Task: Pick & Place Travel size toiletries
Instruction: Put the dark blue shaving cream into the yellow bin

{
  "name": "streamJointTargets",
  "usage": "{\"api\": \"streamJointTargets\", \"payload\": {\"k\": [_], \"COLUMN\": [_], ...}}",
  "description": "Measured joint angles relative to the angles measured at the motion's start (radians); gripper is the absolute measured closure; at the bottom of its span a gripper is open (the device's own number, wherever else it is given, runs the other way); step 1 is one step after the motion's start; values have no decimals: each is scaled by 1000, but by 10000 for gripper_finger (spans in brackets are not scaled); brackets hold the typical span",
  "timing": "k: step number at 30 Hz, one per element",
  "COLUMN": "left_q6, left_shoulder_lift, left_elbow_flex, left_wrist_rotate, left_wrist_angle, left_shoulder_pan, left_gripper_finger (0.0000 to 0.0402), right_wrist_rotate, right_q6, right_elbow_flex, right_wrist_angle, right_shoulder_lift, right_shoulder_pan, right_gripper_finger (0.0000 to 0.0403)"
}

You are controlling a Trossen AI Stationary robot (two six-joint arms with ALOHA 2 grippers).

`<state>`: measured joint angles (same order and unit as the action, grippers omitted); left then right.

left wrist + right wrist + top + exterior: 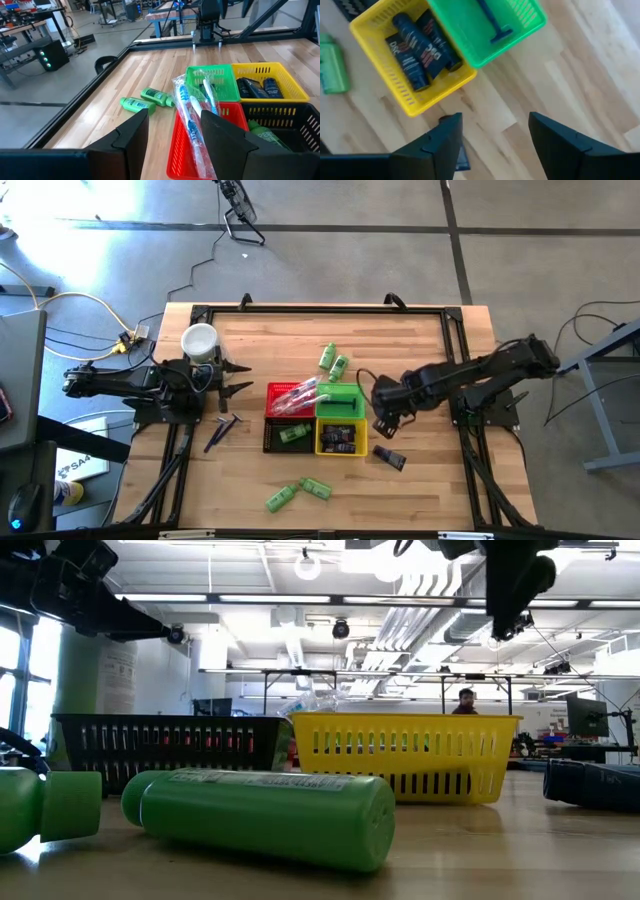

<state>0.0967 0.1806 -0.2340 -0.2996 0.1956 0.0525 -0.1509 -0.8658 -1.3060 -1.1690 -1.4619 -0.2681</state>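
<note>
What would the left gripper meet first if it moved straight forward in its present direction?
Probably the clear toothbrush packets in the red basket: they lie straight ahead of the left gripper, though depth is unclear.

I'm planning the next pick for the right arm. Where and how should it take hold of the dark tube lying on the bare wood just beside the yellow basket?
Probably across the middle of the dark tube, from straight above. It lies flat and alone on the table, clear of the yellow basket, so the right gripper, already open nearby, could straddle its narrow width.

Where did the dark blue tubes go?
The dark blue tubes lie inside the yellow basket, which sits in the middle of the table beside the black basket and right below the green basket in the high view.
</note>
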Motion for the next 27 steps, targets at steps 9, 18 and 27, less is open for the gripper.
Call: {"api": "streamJointTargets", "payload": {"k": [9,18,27], "left_q6": [1,3,3], "left_shoulder_lift": [0,0,0], "left_elbow_flex": [0,0,0], "left_wrist_rotate": [0,0,0], "left_wrist_angle": [3,4,1], "left_shoulder_pan": [0,0,0], "left_gripper_finger": [226,226,226], "right_wrist_rotate": [-90,-111,-109], "right_q6": [-74,-137,-186], "right_elbow_flex": [75,224,365], "right_wrist_angle": [90,318,478], "right_shoulder_lift": [-4,-4,-4], "right_shoulder_pan": [-137,-255,-305], "right_gripper_finger": [180,180,180]}}
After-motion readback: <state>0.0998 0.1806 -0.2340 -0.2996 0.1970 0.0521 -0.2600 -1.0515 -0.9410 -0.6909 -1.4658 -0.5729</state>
